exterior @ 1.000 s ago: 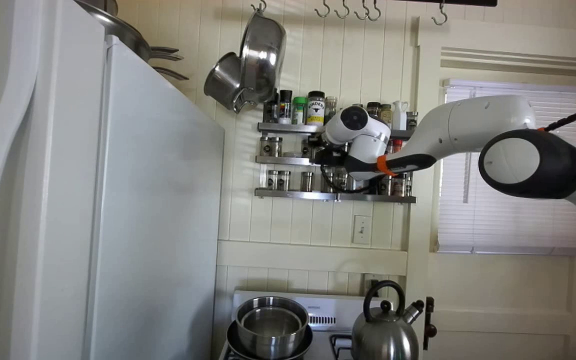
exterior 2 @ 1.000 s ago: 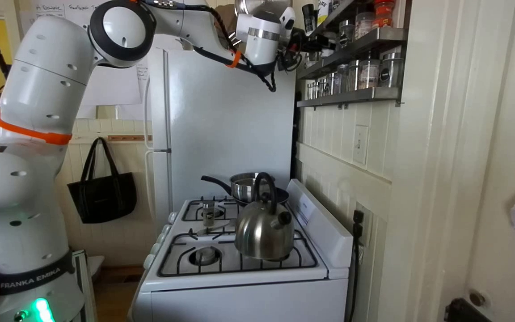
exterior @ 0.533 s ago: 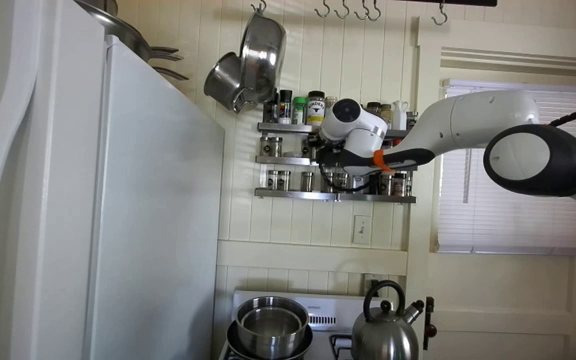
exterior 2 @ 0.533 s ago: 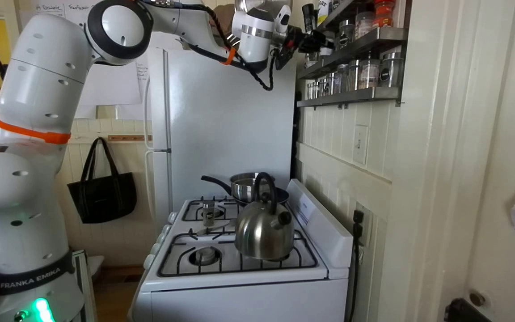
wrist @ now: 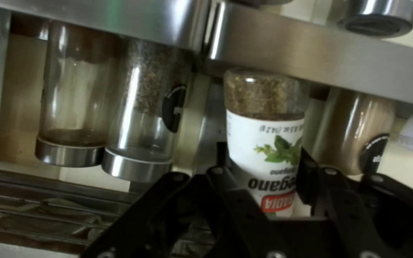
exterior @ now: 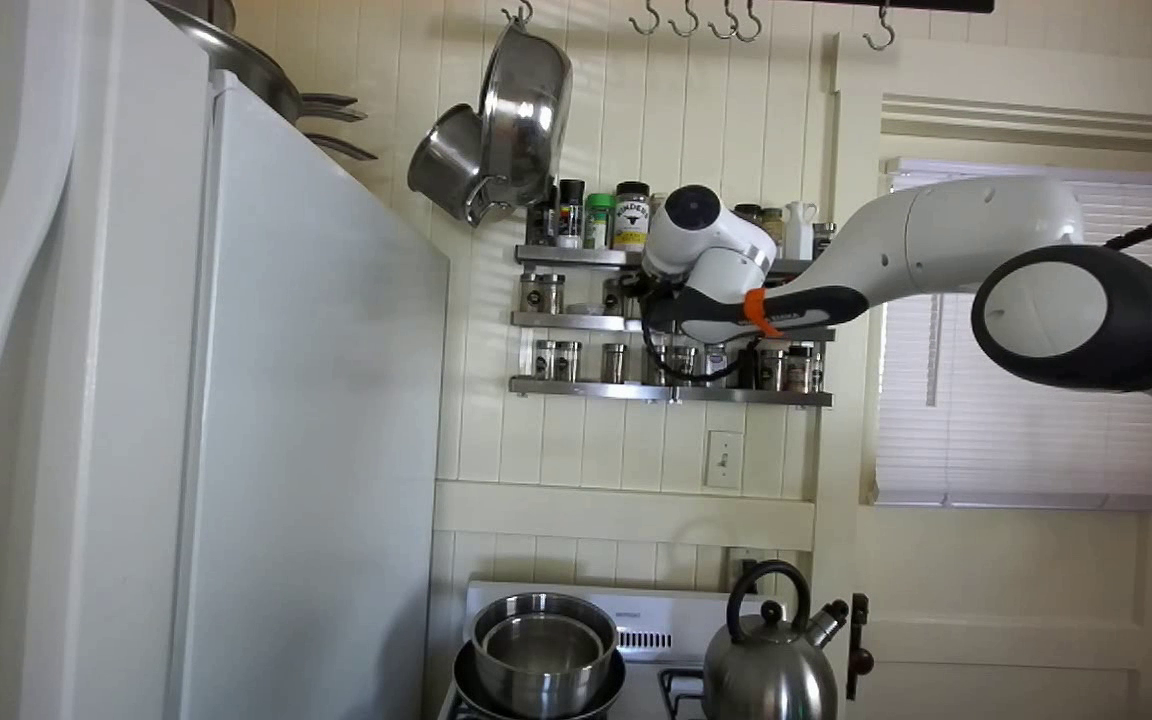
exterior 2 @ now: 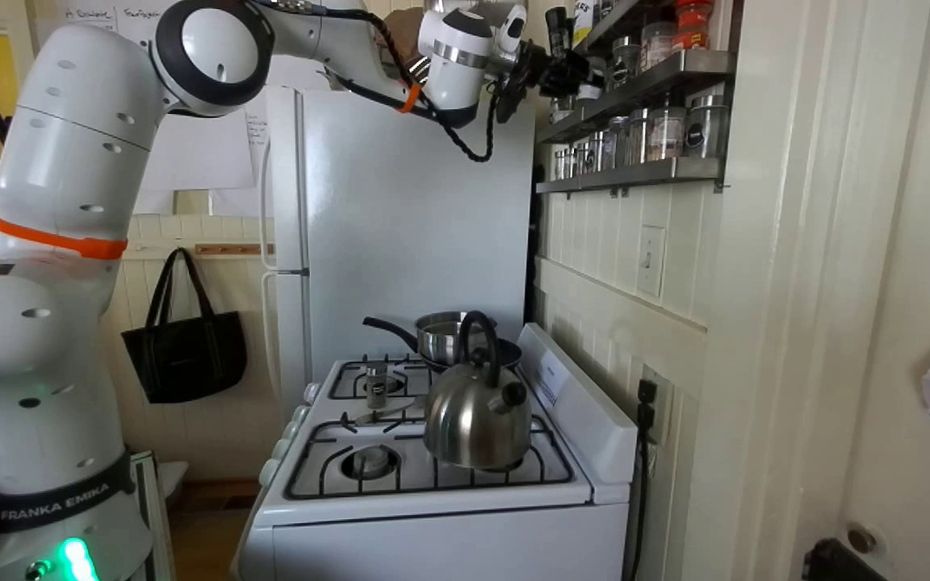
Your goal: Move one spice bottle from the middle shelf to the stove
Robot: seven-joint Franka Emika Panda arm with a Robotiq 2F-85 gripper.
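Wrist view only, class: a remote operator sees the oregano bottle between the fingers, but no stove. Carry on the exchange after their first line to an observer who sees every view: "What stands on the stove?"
Observer: A steel kettle stands toward the back of the stove.
Operator: Before I bring my oregano bottle, is any jar there?
Observer: Yes, a small jar stands nearer the knobs than the kettle does.
Operator: Any other cookware?
Observer: Yes, steel vessels sit in a dark pan there.
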